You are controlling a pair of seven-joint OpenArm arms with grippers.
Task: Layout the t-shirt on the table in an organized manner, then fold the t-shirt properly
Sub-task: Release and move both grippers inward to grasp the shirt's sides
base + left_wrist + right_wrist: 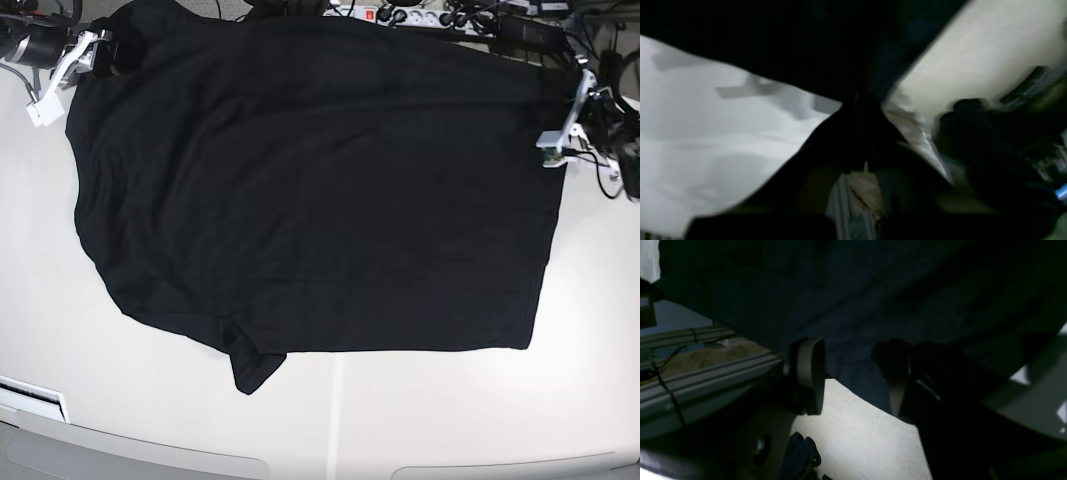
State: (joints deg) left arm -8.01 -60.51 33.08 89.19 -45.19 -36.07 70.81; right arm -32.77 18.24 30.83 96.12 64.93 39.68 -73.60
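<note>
Spreading: t-shirt on table | left hand pinching it | right hand gaping

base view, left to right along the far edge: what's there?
right gripper at the shirt's corner → t-shirt → left gripper at the opposite corner, all over the table.

A white power strip and tangled black cables lie along the far edge

Left claw shut on black t-shirt edge, table behind.
</note>
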